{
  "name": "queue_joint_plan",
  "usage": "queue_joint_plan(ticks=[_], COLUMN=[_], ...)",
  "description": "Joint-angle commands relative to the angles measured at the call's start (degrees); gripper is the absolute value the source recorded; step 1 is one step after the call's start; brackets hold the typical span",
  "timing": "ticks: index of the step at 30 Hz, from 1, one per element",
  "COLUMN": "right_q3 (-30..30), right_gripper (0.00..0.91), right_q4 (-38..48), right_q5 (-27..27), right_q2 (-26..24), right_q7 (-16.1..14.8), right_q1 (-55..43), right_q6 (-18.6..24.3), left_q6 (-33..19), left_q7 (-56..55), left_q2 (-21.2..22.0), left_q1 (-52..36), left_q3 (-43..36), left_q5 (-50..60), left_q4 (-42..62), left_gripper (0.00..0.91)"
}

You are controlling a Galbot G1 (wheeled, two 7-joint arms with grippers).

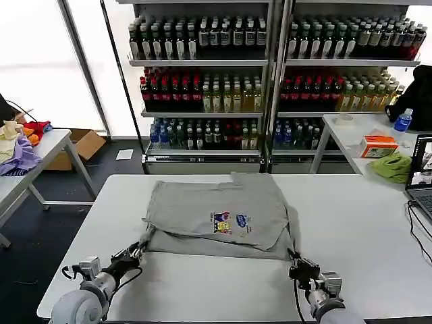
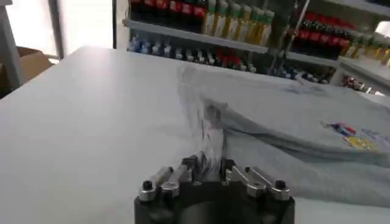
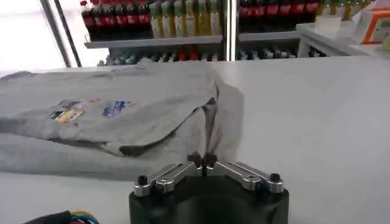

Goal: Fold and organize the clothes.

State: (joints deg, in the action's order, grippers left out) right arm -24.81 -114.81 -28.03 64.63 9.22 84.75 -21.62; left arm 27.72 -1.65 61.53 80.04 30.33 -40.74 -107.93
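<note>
Left gripper [image 2: 208, 167] and right gripper [image 3: 204, 163] each pinch the T-shirt's [image 1: 223, 212] near hem, at 7 and 5 o'clock; the wrist views show fingers clenched on cloth.

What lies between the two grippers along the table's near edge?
Head view: the grey T-shirt's near hem spans from left gripper to right gripper; nearer, bare white table.

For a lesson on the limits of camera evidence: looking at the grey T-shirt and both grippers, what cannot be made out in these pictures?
- Head view: the words of the multicolour chest print on the grey T-shirt are too small to read.
- Head view: what lies under the folded-over upper layer is hidden by that layer.
- Left wrist view: the left gripper shut on the hem; the pinched edge is blurred.
- Right wrist view: the right gripper covers the hem it pinches.
</note>
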Motion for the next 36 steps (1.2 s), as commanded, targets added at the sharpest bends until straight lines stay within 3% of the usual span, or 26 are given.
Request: queue_joint_plan(ticks=[1,17,25,26,27,28,33,36], right_q3=[-1.3,-4.0,-4.2,-4.3,-4.6,-4.8,-9.0,-12.9], right_gripper=[0.0,0.0,0.0,0.01,0.746,0.907,0.907,0.907], right_q4=[-2.4,-13.3,-16.1,-16.2,-16.3,-16.5,-18.8,-20.1], right_q5=[-0.3,1.8,3.3,3.3,3.2,2.9,-0.5,-5.7], right_q2=[-0.3,-0.3,-0.2,-0.3,-0.3,-0.3,-0.6,-2.0], right_q7=[-0.5,-0.6,0.1,0.0,-0.2,-0.4,-1.6,-2.3], right_q1=[4.8,22.1,27.8,27.8,27.6,27.4,24.8,21.3], right_q6=[1.7,3.8,2.9,3.0,3.0,3.0,3.7,3.4], left_q6=[-1.3,-0.1,2.8,3.2,3.2,3.3,4.9,5.3], left_q7=[0.2,-0.2,0.4,0.6,0.8,0.7,0.6,0.5], left_q2=[3.6,8.5,9.4,9.4,9.2,8.9,6.4,4.5], left_q1=[9.6,28.3,31.0,30.4,29.9,29.3,26.7,25.3], left_q3=[3.2,14.5,16.8,17.1,17.3,17.6,21.2,24.0], left_q5=[0.2,1.7,5.6,7.2,8.0,7.8,6.7,5.9], left_q4=[-6.8,-17.4,-19.6,-19.5,-19.4,-19.5,-20.9,-21.9], left_gripper=[0.0,0.0,0.01,0.665,0.907,0.907,0.907,0.907])
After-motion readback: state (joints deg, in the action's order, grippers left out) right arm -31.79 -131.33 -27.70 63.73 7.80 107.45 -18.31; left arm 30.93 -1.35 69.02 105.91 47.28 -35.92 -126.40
